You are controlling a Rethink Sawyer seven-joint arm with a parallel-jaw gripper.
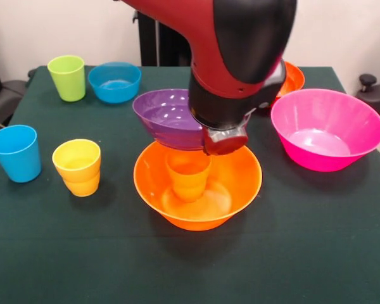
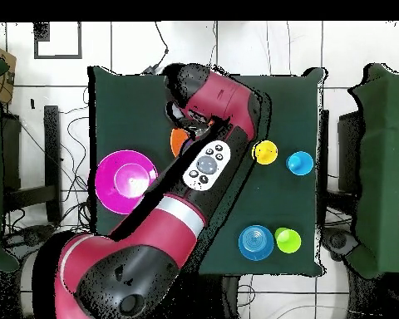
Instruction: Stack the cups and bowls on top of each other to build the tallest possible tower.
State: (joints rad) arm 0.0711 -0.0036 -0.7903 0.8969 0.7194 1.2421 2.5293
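end effector (image 1: 225, 140) at rim of glossy purple plastic bowl (image 1: 166, 118), grip state can't tell | purple bowl tilted over small orange plastic cup (image 1: 188, 175) | cup upright in wide orange plastic bowl (image 1: 244, 189), desk (image 1: 44, 221) centre | wide pink plastic bowl (image 1: 326, 130) beside.

the table (image 1: 44, 253) is covered in plain dark green cloth; at its middle sits a wide orange bowl (image 1: 231, 190) with a small orange cup (image 1: 189, 174) inside, a purple bowl (image 1: 164, 117) just above. beside the wide orange bowl: a pink bowl (image 1: 326, 130), a yellow cup (image 1: 77, 167), a blue cup (image 1: 16, 152), a lime green cup (image 1: 67, 77), a small blue bowl (image 1: 114, 82); the arm (image 1: 234, 50) is red and black.
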